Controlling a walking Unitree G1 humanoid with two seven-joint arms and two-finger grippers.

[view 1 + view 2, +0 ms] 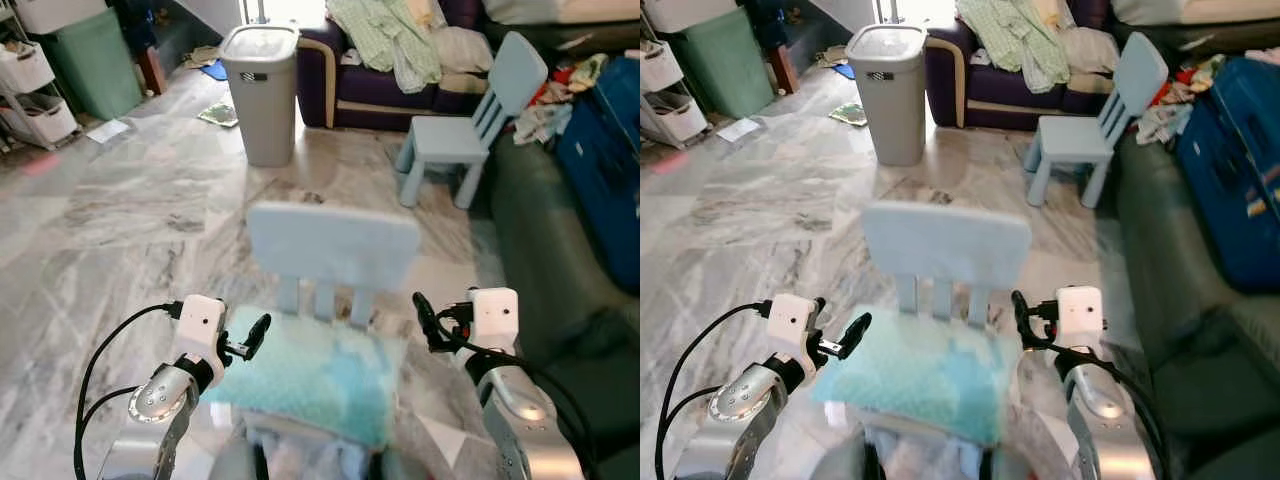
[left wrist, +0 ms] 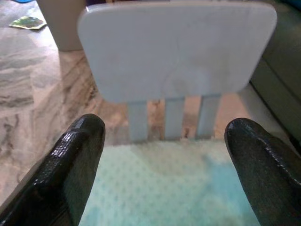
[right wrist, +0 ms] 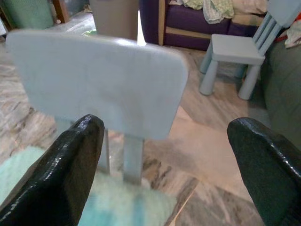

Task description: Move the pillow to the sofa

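**Soft pillow on the near chair, both grippers spread and empty**

The pillow is a pale turquoise cushion with a nubbly, towel-like cover, lying flat on the seat of the near small chair, right in front of the robot. It fills the seat and its near edge sags a little over the front.

The left gripper hovers at the pillow's left edge, and in the left wrist view its two fingers are spread wide, with the pillow and the chair's back between them and nothing held. The right gripper sits just off the pillow's right edge, beside the chair back; its fingers are likewise wide apart and empty.

By its looks the pillow should be light and very soft, so it will likely fold and droop if pinched at one corner. The textured cover ought to give the fingers good grip (not slippery, nothing fragile). The safest hold is probably one gripper on each side edge, left and right, squeezing through the stuffing and lifting together to clear the chair back.

The dark sofa runs along the right side, near at hand. A grey bin and a second small chair stand farther off.
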